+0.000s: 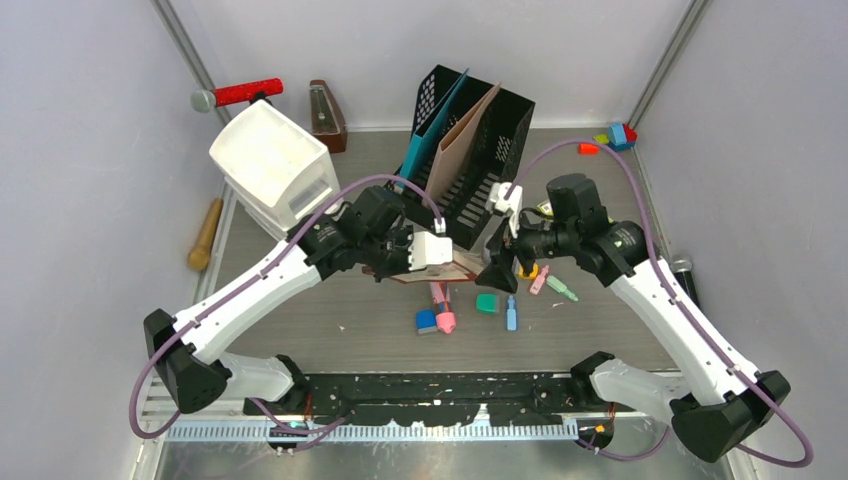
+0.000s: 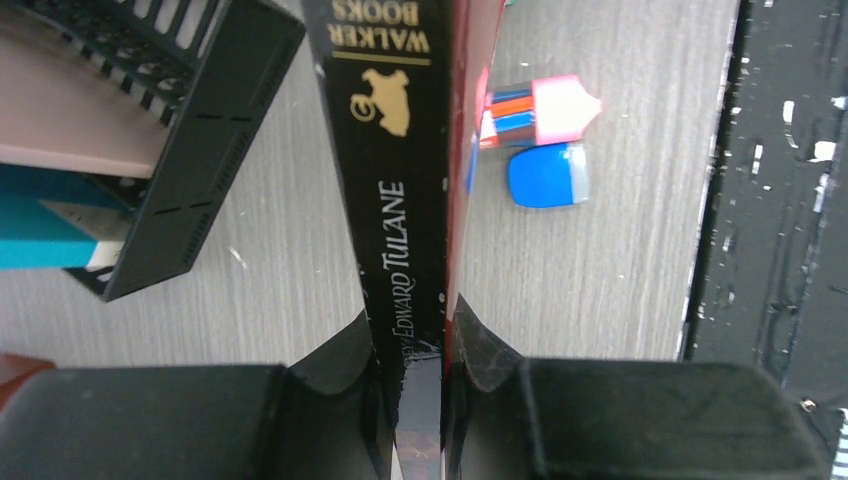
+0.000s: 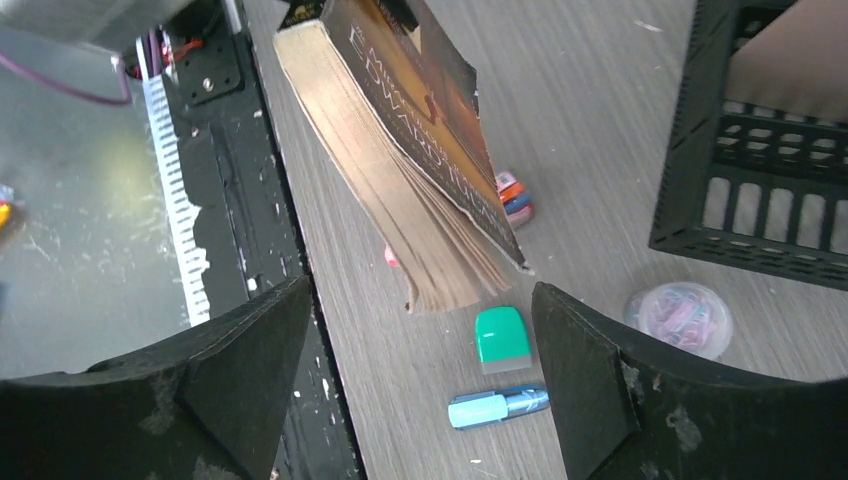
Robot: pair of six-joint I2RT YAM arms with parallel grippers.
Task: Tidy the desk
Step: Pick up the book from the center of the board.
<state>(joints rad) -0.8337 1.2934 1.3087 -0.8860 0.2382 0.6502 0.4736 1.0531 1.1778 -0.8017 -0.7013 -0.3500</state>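
My left gripper is shut on the spine of a dark paperback book, holding it on edge above the desk. In the top view the book hangs between the two grippers, in front of the black file holder. My right gripper stands open just short of the book's free corner, with nothing between its fingers. A green eraser and a light blue marker lie on the desk under its jaws.
A pink marker and a blue eraser lie beside the book. A tub of paper clips sits near the file holder. A white drawer box, a metronome and coloured blocks stand at the back. A black rail runs along the near edge.
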